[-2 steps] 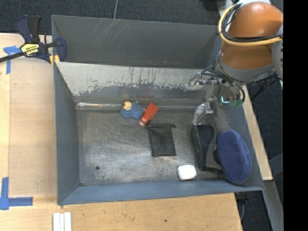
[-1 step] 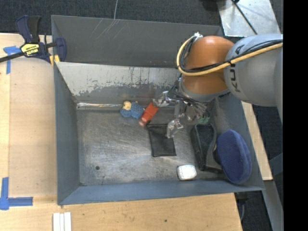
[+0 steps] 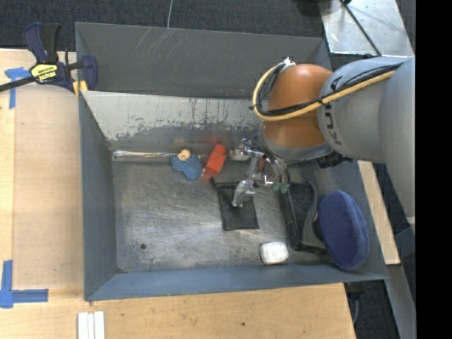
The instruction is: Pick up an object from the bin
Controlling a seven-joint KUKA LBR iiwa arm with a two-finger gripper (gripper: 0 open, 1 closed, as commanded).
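Note:
My gripper (image 3: 248,183) hangs low in the middle right of the bin, under the arm's orange cover. Its tip is just above the upper end of a flat black rectangular piece (image 3: 239,214) lying on the bin floor. An orange-red block (image 3: 215,159) lies just left of the gripper near the back wall. Beside that block sits a small blue thing with a tan round knob (image 3: 186,165). I see nothing held in the gripper.
A black pouch-like thing (image 3: 301,216) lies right of the gripper, and a dark blue oval cushion (image 3: 343,229) leans in the right corner. A small white lump (image 3: 274,253) rests by the front wall. The arm covers the bin's back right.

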